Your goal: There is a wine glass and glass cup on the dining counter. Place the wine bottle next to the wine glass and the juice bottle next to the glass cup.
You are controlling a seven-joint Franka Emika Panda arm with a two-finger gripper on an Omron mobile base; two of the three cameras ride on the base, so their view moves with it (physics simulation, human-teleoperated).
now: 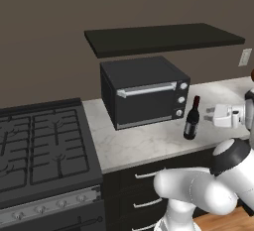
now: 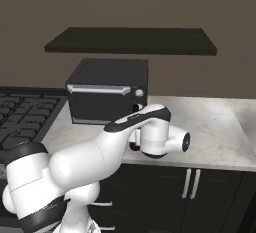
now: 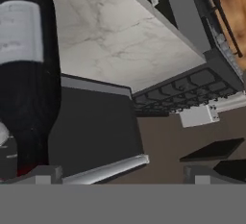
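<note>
While my arm reaches in from the right in the left base view, the wine bottle (image 1: 192, 118) stands upright on the marbled tabletop (image 1: 139, 143), just right of the toaster oven (image 1: 144, 92). My pincer (image 1: 209, 115) sits level with it, close on its right, not touching. A stove (image 1: 42, 148) is off to the left.

Over in the right base view my own forearm covers the bottle, so I can't place it there. The oven (image 2: 106, 94) sits behind my wrist on the tabletop (image 2: 210, 127).

From the hand view the picture is rolled. The bottle (image 3: 26, 74) fills the left side, label facing me. My fingertips (image 3: 45, 174) are spread wide with nothing between them, and the bottle lies off toward the left one rather than centred.
</note>
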